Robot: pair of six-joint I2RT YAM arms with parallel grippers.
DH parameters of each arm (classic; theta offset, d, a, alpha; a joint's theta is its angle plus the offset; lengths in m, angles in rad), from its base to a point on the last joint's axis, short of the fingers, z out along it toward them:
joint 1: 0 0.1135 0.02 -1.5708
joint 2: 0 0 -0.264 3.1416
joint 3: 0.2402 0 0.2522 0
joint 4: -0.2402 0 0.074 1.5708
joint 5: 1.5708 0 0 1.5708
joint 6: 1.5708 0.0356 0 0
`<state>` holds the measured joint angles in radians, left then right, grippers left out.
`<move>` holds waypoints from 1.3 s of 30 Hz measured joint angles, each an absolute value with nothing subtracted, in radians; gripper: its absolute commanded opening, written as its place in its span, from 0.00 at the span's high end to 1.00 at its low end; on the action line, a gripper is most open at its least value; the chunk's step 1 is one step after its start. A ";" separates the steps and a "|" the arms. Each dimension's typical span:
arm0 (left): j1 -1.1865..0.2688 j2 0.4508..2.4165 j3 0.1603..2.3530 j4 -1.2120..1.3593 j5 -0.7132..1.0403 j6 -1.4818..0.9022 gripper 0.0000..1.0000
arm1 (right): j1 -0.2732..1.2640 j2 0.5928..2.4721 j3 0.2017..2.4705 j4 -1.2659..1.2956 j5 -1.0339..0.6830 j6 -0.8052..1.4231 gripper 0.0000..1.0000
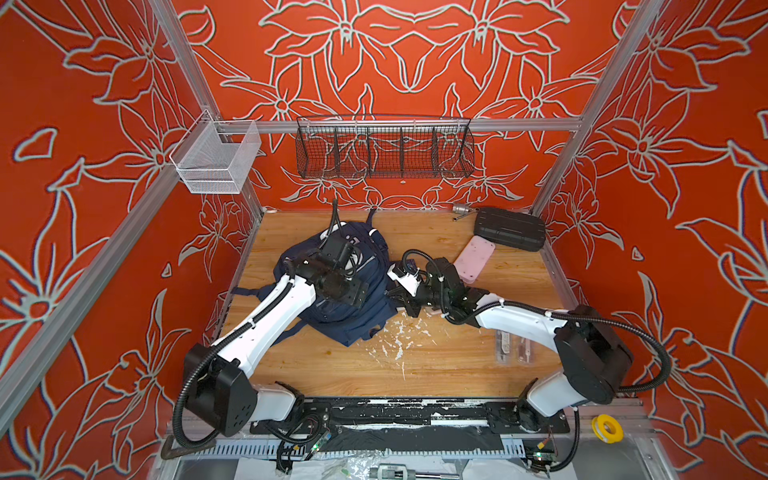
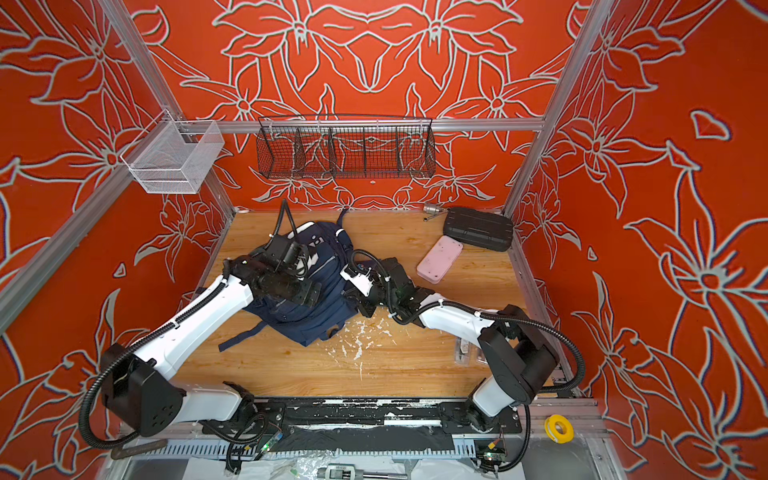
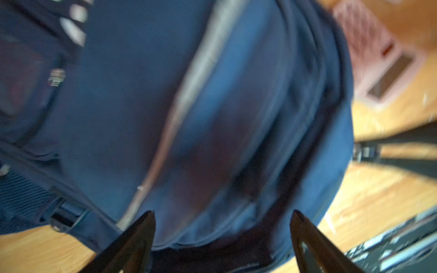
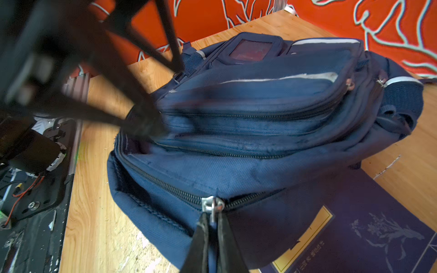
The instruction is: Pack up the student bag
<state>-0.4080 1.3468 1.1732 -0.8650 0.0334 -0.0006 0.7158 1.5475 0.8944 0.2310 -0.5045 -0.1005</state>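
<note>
Student bag (image 1: 363, 320) lies front-up on the wooden bench (image 1: 415, 365), left of centre in both top views, its straps trailing toward the near edge. The right pincer (image 4: 212, 218) is clenched on the silver zip pull (image 4: 212, 205) of a long zip along the bag's side, the pull pinched between its two black fingertips. The left pincer (image 3: 222, 212) hangs released over the bag's front, fingers spread wide with nothing between them; blur hides whether a tip touches the fabric. A dark blue book (image 4: 354, 224) with a gold frame lies partly under the bag. A pink case (image 1: 473, 257) and a black ribbed case (image 1: 509, 228) sit at the back right.
</note>
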 measured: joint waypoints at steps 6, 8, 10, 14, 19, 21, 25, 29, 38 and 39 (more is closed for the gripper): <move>-0.412 1.403 1.155 -0.833 -0.076 0.040 0.13 | 0.704 1.539 0.913 0.190 -0.514 -0.115 1.00; -0.413 1.443 1.181 -0.846 -0.093 0.041 0.14 | 0.702 1.539 0.920 0.175 -0.516 -0.119 1.00; -0.413 1.473 1.211 -0.855 -0.101 0.037 0.14 | 0.700 1.539 0.921 0.165 -0.515 -0.121 1.00; -0.413 1.472 1.223 -0.852 -0.131 0.036 0.14 | 0.700 1.539 0.921 0.160 -0.516 -0.123 1.00; -0.413 1.508 1.248 -0.865 -0.163 0.032 0.16 | 0.700 1.539 0.921 0.158 -0.515 -0.123 1.00; -0.413 1.525 1.264 -0.878 -0.152 0.033 0.14 | 0.699 1.539 0.921 0.153 -0.515 -0.125 1.00; -0.412 1.480 1.256 -0.866 -0.111 0.035 0.06 | 0.699 1.539 0.924 0.139 -0.516 -0.130 1.00; -0.405 1.383 1.245 -0.842 -0.104 0.040 0.05 | 0.699 1.539 0.924 0.132 -0.519 -0.131 1.00; -0.388 1.469 1.238 -0.826 -0.091 0.056 0.04 | 0.699 1.539 0.931 0.123 -0.525 -0.131 1.00; -0.388 1.479 1.230 -0.823 -0.092 0.057 0.04 | 0.699 1.539 0.933 0.121 -0.525 -0.131 1.00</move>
